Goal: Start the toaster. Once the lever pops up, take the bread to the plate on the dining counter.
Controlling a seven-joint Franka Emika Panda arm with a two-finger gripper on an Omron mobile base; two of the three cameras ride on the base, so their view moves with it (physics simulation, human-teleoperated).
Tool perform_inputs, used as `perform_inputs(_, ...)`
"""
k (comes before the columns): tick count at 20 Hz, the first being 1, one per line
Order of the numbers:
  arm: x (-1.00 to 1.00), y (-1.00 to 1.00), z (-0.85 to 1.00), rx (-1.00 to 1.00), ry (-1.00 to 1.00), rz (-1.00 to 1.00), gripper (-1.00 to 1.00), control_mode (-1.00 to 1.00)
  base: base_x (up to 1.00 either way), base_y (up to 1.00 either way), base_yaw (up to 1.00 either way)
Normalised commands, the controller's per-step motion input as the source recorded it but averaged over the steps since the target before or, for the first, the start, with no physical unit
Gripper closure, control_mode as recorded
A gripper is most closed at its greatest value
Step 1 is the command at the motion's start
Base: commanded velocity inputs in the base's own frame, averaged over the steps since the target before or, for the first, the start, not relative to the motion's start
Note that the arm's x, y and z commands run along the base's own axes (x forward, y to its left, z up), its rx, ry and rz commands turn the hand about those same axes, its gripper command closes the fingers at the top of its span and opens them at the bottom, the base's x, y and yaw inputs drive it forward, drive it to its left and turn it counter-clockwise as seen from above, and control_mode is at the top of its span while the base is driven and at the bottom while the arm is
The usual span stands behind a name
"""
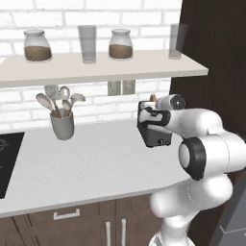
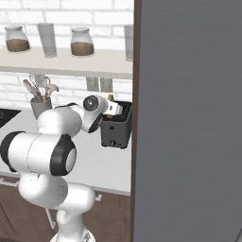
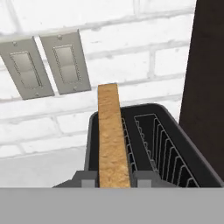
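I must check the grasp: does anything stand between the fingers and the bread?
Nothing visible does. In the hand view the bread stands on edge in the toaster, and the fingers sit at either side of its near edge, with no gap visible.

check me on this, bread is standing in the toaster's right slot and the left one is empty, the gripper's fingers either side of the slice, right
Not quite: the slots are swapped. In the hand view the bread stands in the left slot of the toaster, and the right slot, with its wire guides, is the empty one. The gripper does have a fingertip on either side of the slice.
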Motion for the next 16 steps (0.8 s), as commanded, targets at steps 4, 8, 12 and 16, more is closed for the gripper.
perform_inputs(4, -0.17, 0.00, 0.72, 0.01, -0.12, 0.00, 1.00, -1.00, 0.00, 0.00, 0.00)
perform_inputs(8, -0.13, 0.00, 0.69, 0.00, -0.07, 0.00, 1.00, -1.00, 0.00, 0.00, 0.00)
perform_inputs(12, -0.32, 0.00, 0.23, 0.00, 0.00, 0.00, 1.00, -1.00, 0.00, 0.00, 0.00)
perform_inputs(16, -0.37, 0.00, 0.16, 0.00, 0.01, 0.00, 1.00, -1.00, 0.00, 0.00, 0.00)
